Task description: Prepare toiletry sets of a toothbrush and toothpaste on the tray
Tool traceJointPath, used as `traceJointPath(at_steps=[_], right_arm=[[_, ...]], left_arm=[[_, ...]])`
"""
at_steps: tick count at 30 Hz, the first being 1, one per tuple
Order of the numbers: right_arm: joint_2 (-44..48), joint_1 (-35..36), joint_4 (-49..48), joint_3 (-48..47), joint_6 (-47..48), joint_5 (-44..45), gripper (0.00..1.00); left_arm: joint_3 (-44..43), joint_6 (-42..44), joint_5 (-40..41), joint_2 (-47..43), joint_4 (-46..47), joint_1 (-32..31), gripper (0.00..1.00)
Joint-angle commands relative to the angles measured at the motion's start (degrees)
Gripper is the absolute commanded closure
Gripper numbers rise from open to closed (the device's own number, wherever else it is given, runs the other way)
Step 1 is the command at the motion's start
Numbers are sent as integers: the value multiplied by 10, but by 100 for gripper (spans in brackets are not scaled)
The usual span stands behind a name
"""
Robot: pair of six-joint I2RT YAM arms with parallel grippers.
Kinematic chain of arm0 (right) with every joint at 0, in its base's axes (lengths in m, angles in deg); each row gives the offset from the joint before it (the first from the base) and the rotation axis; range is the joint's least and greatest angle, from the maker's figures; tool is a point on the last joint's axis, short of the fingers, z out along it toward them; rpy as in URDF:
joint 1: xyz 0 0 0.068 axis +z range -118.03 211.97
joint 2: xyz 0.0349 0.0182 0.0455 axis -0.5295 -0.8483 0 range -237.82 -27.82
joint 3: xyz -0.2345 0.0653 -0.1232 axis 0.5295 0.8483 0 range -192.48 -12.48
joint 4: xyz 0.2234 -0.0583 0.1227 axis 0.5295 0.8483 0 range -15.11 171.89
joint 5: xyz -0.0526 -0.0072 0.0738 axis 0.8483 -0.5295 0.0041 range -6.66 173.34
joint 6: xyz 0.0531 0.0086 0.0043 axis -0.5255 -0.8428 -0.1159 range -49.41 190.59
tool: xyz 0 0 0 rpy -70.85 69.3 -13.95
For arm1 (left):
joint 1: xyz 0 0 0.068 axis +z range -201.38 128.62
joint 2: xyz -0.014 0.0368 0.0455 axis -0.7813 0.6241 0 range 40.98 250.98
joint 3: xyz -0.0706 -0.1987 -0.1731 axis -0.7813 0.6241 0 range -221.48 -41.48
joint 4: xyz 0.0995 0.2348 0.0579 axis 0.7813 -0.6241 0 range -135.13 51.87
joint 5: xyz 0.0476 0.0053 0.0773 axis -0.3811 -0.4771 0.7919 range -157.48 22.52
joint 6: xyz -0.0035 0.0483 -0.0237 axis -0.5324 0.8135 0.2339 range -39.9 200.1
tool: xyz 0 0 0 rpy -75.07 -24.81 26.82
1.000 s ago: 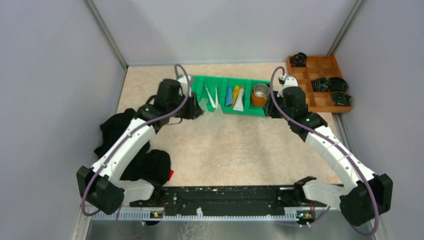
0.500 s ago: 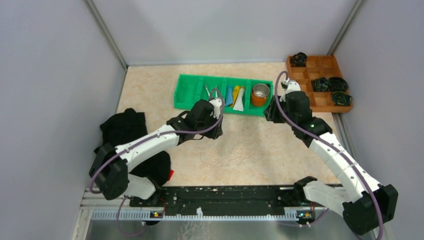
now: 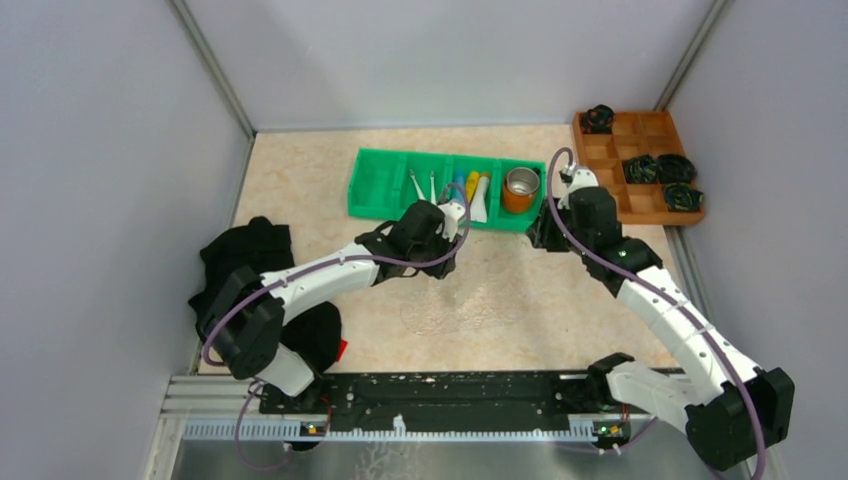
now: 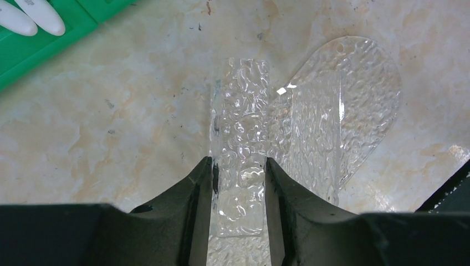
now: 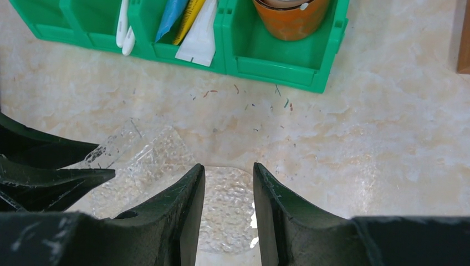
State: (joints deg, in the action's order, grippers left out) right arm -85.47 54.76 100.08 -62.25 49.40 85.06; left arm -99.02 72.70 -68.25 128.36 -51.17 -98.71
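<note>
The clear tray (image 3: 470,305) lies mid-table in front of the green bin (image 3: 380,190). My left gripper (image 3: 447,262) is shut on a separate clear plastic piece above it; in the left wrist view the textured clear plastic (image 4: 343,100) fills the gap between the jaws of the left gripper (image 4: 239,172). My right gripper (image 3: 540,235) is open and empty, hovering over the tray's far end (image 5: 149,160), shown in the right wrist view (image 5: 228,177). Two white toothbrushes (image 5: 124,27) lie in one bin compartment. The blue (image 5: 170,14), yellow (image 5: 191,14) and white (image 5: 199,44) toothpaste tubes lie in the compartment beside it.
An orange cup (image 3: 520,188) stands in the bin's right compartment. A brown wooden box (image 3: 640,165) with black items sits at the back right. Black cloth (image 3: 250,270) lies at the left, beside the left arm.
My left arm has swung from the bin's left end toward the middle of the table, carrying the clear plastic piece with it. The right gripper has barely moved.
</note>
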Motion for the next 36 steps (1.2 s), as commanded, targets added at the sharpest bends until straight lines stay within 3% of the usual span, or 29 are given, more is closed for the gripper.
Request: traceJointPath(at_steps=[1, 10, 12, 13, 15, 16, 17, 19, 28, 36], right_arm=[[-14, 5, -16, 3, 4, -15, 62], [-77, 7, -37, 3, 7, -60, 61], [-91, 15, -40, 1, 9, -71, 61], [-100, 21, -42, -1, 11, -78, 61], [-119, 37, -43, -5, 17, -85, 61], [-129, 50, -45, -7, 20, -83, 61], [-141, 61, -46, -10, 23, -77, 62], [-164, 82, -54, -15, 26, -68, 62], [-231, 120, -110, -18, 19, -41, 63], [-235, 127, -116, -17, 23, 6, 63]], left_arm=[[-19, 16, -2, -19, -38, -7, 57], [-84, 28, 58, -52, -98, -6, 30], [-98, 24, 74, -49, -113, -6, 30], [-105, 14, 88, -48, -130, -6, 31], [-114, -16, 114, -45, -168, -4, 43], [-116, -36, 123, -44, -191, -3, 62], [-113, -54, 128, -45, -207, -3, 74], [-92, -95, 131, -58, -231, -3, 87], [97, -226, 51, -183, -203, -3, 88], [140, -248, 29, -180, -162, -3, 89]])
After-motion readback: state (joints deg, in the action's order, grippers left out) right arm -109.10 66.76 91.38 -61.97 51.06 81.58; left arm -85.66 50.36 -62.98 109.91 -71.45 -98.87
